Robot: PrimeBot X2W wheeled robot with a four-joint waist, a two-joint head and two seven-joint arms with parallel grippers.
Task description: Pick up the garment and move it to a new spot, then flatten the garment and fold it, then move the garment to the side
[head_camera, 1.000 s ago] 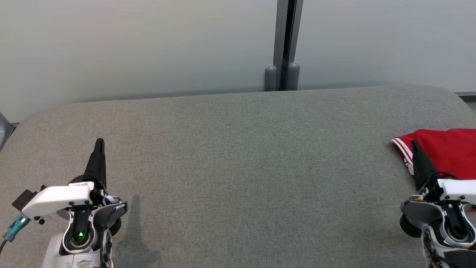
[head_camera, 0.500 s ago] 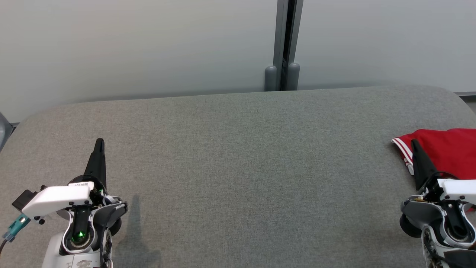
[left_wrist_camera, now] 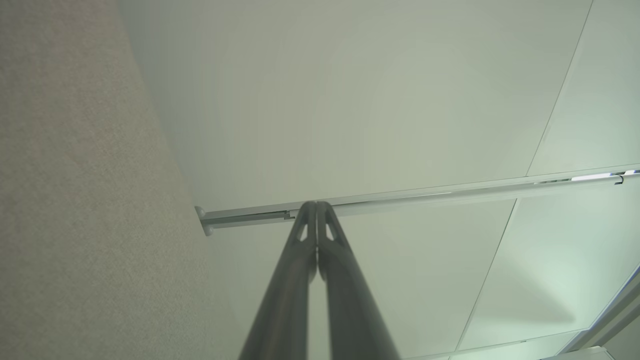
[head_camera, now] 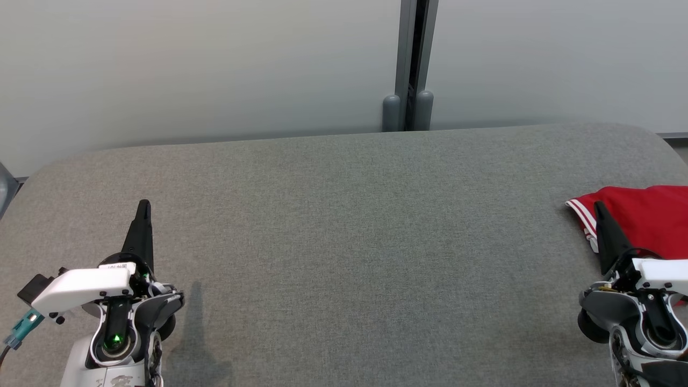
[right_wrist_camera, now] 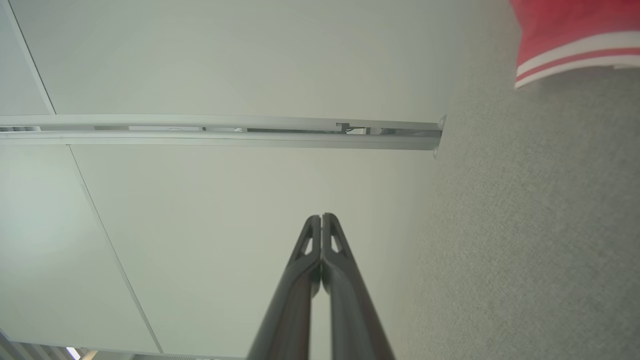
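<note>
A red garment [head_camera: 645, 217] with white stripes along its hem lies at the right edge of the grey fabric surface [head_camera: 355, 242], partly cut off by the head view's border. Its striped hem [right_wrist_camera: 575, 52] shows at the top right of the right wrist view. My right gripper [head_camera: 597, 208] hovers over the garment's left edge, fingers pressed together and holding nothing; its tips [right_wrist_camera: 321, 217] meet in the right wrist view. My left gripper [head_camera: 144, 206] rests at the lower left, far from the garment, fingers also together [left_wrist_camera: 316, 204] and empty.
A pale wall [head_camera: 215, 64] stands behind the grey surface, split by a dark vertical post [head_camera: 411, 64] with two rounded feet. The surface's rounded corners fall away at the far left and far right.
</note>
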